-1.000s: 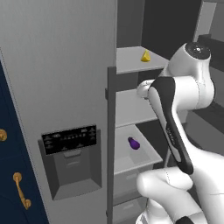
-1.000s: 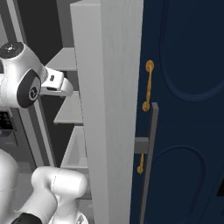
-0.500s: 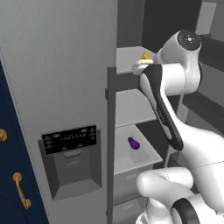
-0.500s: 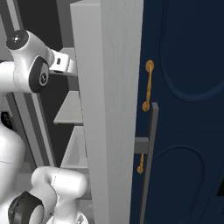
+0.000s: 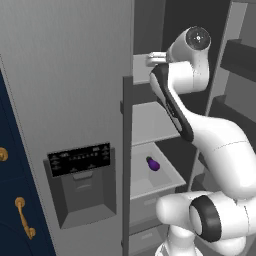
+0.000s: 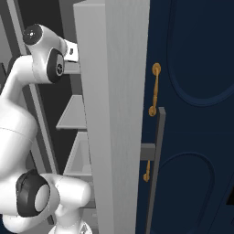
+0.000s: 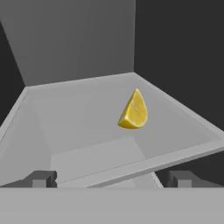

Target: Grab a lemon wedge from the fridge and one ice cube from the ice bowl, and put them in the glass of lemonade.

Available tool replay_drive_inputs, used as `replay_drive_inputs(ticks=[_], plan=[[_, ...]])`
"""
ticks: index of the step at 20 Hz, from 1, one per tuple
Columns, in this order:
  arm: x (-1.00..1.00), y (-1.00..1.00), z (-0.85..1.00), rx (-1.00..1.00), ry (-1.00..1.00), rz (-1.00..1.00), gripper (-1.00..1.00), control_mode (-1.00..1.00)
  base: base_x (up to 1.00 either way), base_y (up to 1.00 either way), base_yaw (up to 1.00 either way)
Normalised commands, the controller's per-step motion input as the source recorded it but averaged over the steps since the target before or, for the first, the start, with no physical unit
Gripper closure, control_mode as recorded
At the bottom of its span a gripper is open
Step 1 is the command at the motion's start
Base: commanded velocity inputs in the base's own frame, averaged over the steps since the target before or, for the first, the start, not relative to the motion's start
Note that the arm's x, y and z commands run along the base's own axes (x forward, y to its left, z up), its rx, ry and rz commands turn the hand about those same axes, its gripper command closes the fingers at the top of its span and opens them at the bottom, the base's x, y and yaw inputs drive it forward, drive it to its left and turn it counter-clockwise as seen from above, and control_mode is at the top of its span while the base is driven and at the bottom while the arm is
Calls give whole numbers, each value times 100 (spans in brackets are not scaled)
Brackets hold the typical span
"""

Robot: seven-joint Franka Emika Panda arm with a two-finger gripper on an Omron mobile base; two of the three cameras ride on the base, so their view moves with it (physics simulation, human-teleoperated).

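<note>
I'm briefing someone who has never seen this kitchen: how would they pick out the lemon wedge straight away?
Start at the tall grey fridge, whose door stands open on grey shelves. On an upper shelf, just ahead of the open end effector, lies the lemon wedge. It is a small bright yellow piece, alone on that shelf, unlike the purple eggplant lower down.

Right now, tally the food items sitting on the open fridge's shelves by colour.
Yellow: 1, the lemon wedge on the upper shelf.
Purple: 1, the eggplant on a lower shelf.
Total: 2
</note>
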Motion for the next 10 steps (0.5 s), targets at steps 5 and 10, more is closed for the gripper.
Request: replay_drive_inputs(ticks=[5, 10], plan=[[89, -22, -4, 0, 38, 0, -100, -100, 0, 0, 0], [23, -33, -11, 0, -5, -2, -100, -100, 0, 0, 0]])
